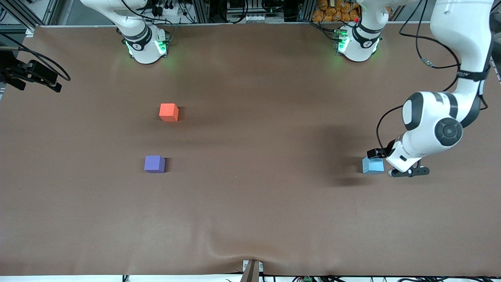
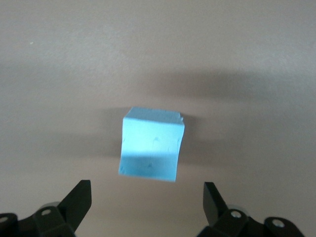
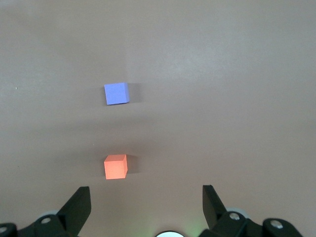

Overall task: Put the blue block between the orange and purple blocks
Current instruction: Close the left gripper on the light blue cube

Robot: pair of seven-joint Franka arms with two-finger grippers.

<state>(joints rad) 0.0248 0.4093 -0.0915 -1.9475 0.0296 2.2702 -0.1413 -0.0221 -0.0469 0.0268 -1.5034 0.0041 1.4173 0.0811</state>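
The desk (image 1: 250, 219) is a wide brown surface. The left gripper (image 1: 391, 163) is low at the right of the frame, fingers apart, just beside the blue block (image 1: 373, 165), which sits on the desk ungrasped. The right gripper (image 3: 145, 207) waits high, fingers apart, to the left of the orange block (image 1: 169, 112) and the purple block (image 1: 154, 163) at centre-left of the frame.

Risk, I think: a finger can push the block sideways if the gripper descends off-centre.

The gap between orange and purple looks narrow, so a careless placing could knock either one. The middle of the desk is open.
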